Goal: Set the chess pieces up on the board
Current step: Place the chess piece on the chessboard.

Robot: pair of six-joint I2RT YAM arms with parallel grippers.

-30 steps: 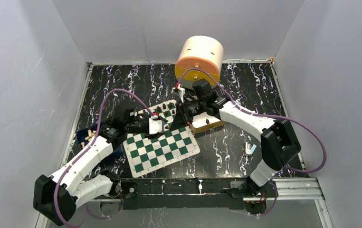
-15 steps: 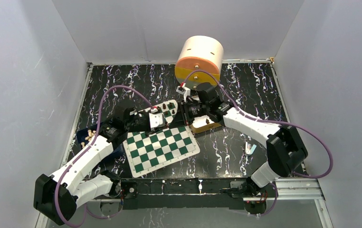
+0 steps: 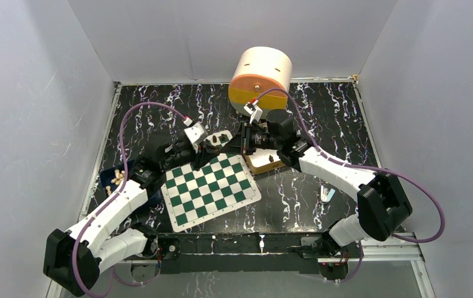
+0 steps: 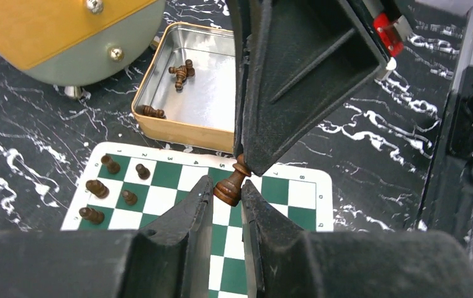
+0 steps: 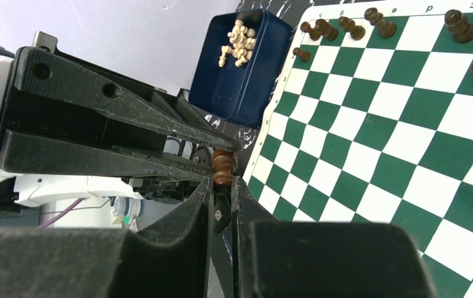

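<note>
The green-and-white board (image 3: 212, 186) lies at the middle of the table. My left gripper (image 3: 220, 138) and right gripper (image 3: 233, 138) meet tip to tip above its far edge. Between them is one dark brown chess piece (image 4: 231, 185). In the left wrist view its base sits between my left fingertips (image 4: 204, 189) and its top is in the right gripper's fingers (image 4: 283, 93). In the right wrist view my right gripper (image 5: 223, 181) is shut on the piece (image 5: 223, 167). Several dark pieces (image 4: 110, 164) stand on the board's far-left squares.
A tan tin tray (image 3: 265, 162) with a few dark pieces (image 4: 181, 71) sits just right of the board. A blue box (image 3: 115, 180) of light pieces is left of the board. A large round drum (image 3: 260, 71) stands at the back. A small white object (image 3: 327, 194) lies at the right.
My left gripper has risen a little and swung toward the far edge. My right gripper has moved slightly toward the far side with the piece, and the two now meet.
</note>
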